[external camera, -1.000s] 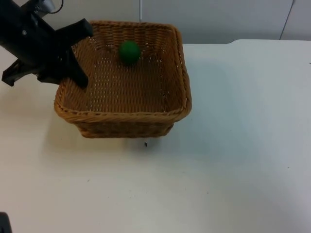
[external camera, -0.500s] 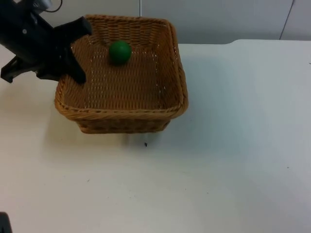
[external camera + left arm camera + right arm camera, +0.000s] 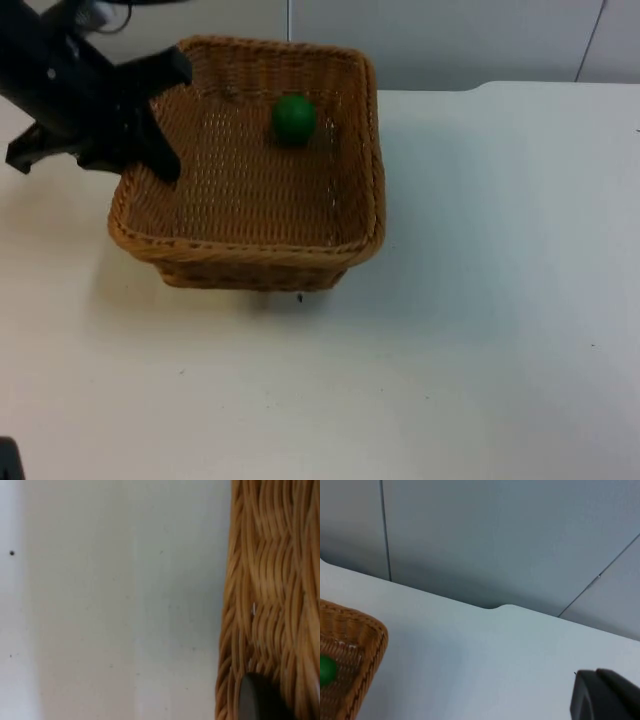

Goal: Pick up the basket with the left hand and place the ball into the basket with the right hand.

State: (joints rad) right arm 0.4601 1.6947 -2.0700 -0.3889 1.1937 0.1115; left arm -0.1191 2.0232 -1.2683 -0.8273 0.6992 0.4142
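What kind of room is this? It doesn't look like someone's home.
Probably a lab or test bench: a bare white table top against a grey partition wall, with a black left gripper gripping a brown woven wicker basket holding a small green ball.

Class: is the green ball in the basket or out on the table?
In. The green ball lies on the woven floor of the basket, enclosed by its walls; the left gripper grips the rim.

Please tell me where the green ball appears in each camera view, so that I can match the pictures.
Top view: the green ball lies inside the basket, near its far wall.
Left wrist view: no ball here; the basket's woven wall is beside the white table.
Right wrist view: the ball sits inside the basket.
Shared landmark: the basket's rim.
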